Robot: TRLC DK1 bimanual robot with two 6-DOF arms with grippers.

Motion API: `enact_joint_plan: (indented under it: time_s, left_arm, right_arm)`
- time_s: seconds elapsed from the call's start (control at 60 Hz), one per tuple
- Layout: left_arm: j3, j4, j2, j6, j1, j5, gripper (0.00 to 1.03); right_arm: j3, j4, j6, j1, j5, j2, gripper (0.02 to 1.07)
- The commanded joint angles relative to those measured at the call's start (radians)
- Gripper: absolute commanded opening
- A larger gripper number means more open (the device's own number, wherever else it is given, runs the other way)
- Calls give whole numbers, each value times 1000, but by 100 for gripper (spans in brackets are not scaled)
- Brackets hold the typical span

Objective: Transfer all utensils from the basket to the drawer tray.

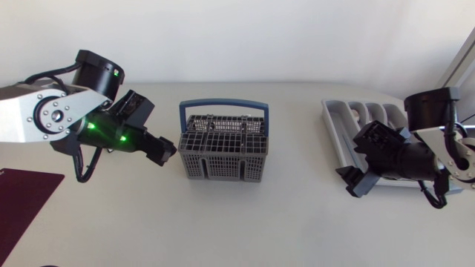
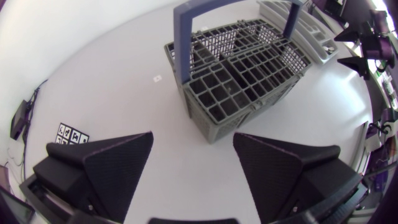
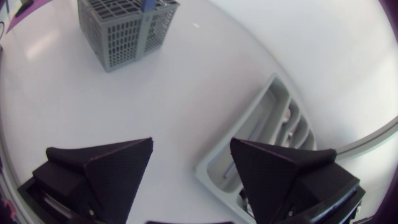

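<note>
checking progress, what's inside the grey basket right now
Nothing sticks up from the basket, and its near cells look empty in the left wrist view. The far cells' floors are hidden by grid walls and the blue handle, so small items there cannot be ruled out.

The grey lattice-walled plastic basket (image 1: 223, 159) looks matt, its blue plastic handle (image 2: 183, 43) smoother. At three o'clock of it, the pale grey moulded plastic drawer tray (image 1: 332, 130) shows a slight sheen. The white table (image 1: 297, 222) is smooth, matt.
</note>
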Motion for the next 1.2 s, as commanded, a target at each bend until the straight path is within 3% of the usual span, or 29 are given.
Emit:
enact_joint_plan:
  time_s: [0.0,0.25,0.283,0.417,0.733,1.033,1.183]
  left_arm:
    - [-56,27,-37,9,9,-5,89]
    - [-141,97,-86,8,12,-5,90]
    - [-150,106,-92,8,15,-5,92]
    - [-171,128,-114,8,53,-6,94]
    - [-222,140,-215,6,55,-12,98]
    - [-308,183,-344,-17,61,-32,98]
    - [-349,182,-431,-17,63,-37,98]
  right_arm:
    - [20,-31,110,58,-32,-10,92]
    - [71,-78,240,109,-225,10,92]
    - [71,-77,247,114,-239,8,101]
    - [65,-67,260,134,-239,10,103]
    - [31,-73,280,98,-239,-41,103]
    - [-77,3,303,62,-170,-280,103]
    - [-95,-32,300,28,-167,-366,103]
